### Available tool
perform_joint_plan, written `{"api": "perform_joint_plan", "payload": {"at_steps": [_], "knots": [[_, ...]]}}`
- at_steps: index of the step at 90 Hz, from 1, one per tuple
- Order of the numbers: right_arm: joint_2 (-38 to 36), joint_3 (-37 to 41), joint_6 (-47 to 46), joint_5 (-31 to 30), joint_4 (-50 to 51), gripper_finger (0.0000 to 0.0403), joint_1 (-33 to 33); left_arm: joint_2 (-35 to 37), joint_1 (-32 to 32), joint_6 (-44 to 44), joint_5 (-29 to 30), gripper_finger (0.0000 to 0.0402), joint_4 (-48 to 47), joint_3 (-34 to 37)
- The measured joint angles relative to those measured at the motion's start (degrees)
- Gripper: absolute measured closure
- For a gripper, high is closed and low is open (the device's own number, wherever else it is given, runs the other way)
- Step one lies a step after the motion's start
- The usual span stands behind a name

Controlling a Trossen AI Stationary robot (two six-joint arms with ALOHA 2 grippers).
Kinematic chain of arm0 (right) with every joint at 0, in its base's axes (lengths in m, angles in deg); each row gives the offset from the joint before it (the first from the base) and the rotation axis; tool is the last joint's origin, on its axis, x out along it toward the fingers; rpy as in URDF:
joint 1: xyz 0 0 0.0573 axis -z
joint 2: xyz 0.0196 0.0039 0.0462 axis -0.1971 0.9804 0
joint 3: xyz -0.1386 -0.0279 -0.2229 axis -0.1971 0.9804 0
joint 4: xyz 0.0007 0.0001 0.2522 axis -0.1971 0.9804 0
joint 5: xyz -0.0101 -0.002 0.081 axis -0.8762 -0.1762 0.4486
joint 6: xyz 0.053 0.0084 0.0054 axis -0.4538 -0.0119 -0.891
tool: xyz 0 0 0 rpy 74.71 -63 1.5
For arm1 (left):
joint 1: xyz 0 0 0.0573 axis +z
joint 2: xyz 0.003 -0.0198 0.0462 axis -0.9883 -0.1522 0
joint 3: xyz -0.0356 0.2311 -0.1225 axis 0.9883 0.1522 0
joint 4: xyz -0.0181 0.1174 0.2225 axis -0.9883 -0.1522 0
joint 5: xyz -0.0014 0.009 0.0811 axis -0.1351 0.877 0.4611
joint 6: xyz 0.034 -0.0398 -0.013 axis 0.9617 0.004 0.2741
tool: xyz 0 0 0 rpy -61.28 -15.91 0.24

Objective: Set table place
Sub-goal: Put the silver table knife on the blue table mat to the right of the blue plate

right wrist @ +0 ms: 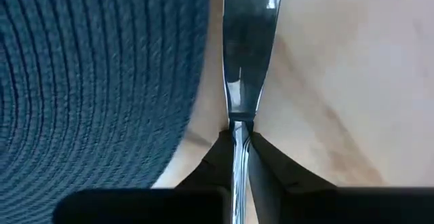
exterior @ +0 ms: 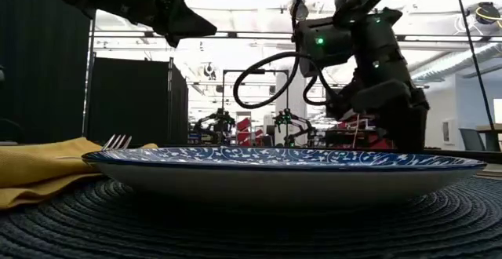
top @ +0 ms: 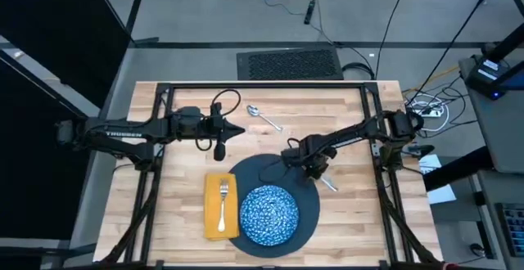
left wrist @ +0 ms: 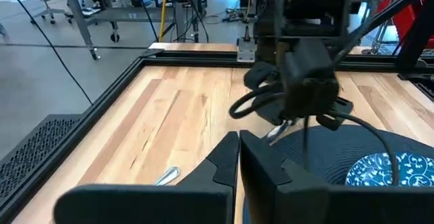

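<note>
A dark round woven mat lies on the table near its front edge, with a shallow blue-and-white speckled plate on it. On the mat's left lies a yellow napkin with a fork on top. A spoon lies toward the far edge. My right gripper is at the mat's right rim, shut on a silver knife. My left gripper hangs shut and empty above the table's middle left, short of the spoon. My right gripper pinches the knife between its two fingers at a narrow stretch just behind the broad shiny part. The fingers come from above. The knife runs out ahead of them over bare wood beside the mat's edge. Whether it rests on the table, I cannot tell.
Black frame rails run along the table's far edge and down both sides. Bare wood shows to the right of the mat and at the far left. Cables and a floor grille lie beyond the far edge.
</note>
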Motion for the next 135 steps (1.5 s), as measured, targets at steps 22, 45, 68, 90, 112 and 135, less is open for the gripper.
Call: {"api": "perform_joint_plan", "payload": {"at_steps": [22, 45, 68, 90, 112, 135], "knots": [[-1.8, 0.2, -7.4, 0.5, -1.1, 0.0394, -3.0, 0.0, 0.0, 0.0, 0.0, 0.0402, 0.0, 0.0], [-7.3, 0.1, -13.2, -3.4, -3.5, 0.0399, -3.5, 0.0, 0.0, 0.0, 0.0, 0.0402, -0.4, 0.0], [-7.6, 0.1, -15.4, -6.7, -3.1, 0.0401, -6.1, 0.0, 0.0, 0.0, 0.0, 0.0402, -0.5, 0.0], [-7.6, 1.5, -15.4, -10.3, -3.1, 0.0391, -8.0, 0.0, -0.4, -0.1, 0.0, 0.0402, -0.4, 0.0], [-7.7, 5.6, -17.1, -10.1, -7.3, 0.0328, -9.4, 0.0, -0.9, 0.0, -0.1, 0.0402, -0.3, 0.0], [-8.0, 8.3, -17.3, -10.1, -12.6, 0.0297, -9.7, 0.0, -0.9, 0.0, -0.1, 0.0402, -0.2, 0.0]]}}
